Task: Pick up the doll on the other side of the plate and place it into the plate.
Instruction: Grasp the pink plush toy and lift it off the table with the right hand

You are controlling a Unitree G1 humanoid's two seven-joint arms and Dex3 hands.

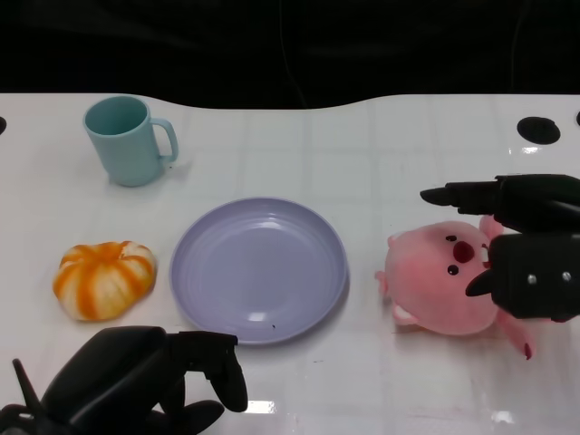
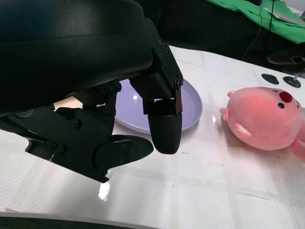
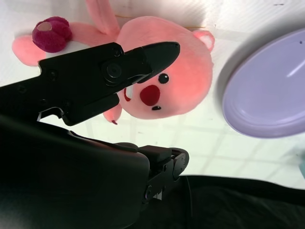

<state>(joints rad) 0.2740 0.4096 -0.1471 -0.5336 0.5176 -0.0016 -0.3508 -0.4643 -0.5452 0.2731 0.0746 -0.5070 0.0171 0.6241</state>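
Over the pink doll, the right hand [image 1: 530, 240] hangs with fingers apart, holding nothing.

One finger [image 1: 462, 193] reaches out past the doll's [image 1: 441, 290] far side and another lies over its near flank; whether they touch the plush cannot be told. That doll lies on the white desk [image 1: 362, 154] just right of the lilac plate [image 1: 258, 269], apart from its rim. At the near edge the left hand [image 1: 145, 376] hangs with fingers curled in on nothing. Left of the plate sits an orange pumpkin toy [image 1: 103, 278], with a teal mug [image 1: 129, 140] behind it.

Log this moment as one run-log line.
phase: reaching | right hand: open, over pink doll | left hand: idle, holds nothing | plate: empty
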